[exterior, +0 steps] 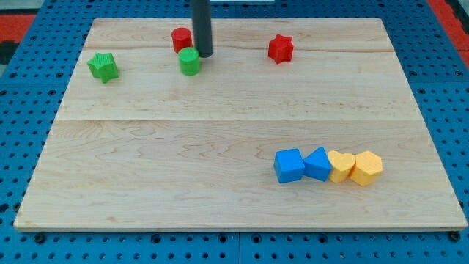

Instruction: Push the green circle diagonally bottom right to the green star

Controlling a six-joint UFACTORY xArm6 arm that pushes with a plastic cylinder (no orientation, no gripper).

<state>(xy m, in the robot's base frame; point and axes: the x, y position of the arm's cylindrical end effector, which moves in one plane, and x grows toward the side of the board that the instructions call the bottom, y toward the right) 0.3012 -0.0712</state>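
The green circle is a small green cylinder near the board's top, left of centre. The green star lies near the board's upper left edge, well to the left of the circle. My tip comes down from the view's top and stands right beside the green circle's upper right side, touching or nearly touching it. A red cylinder sits just above and left of the green circle, just left of the rod.
A red star lies at the top, right of centre. At the lower right a row runs left to right: blue cube, blue block, yellow heart, yellow hexagon. The wooden board rests on blue pegboard.
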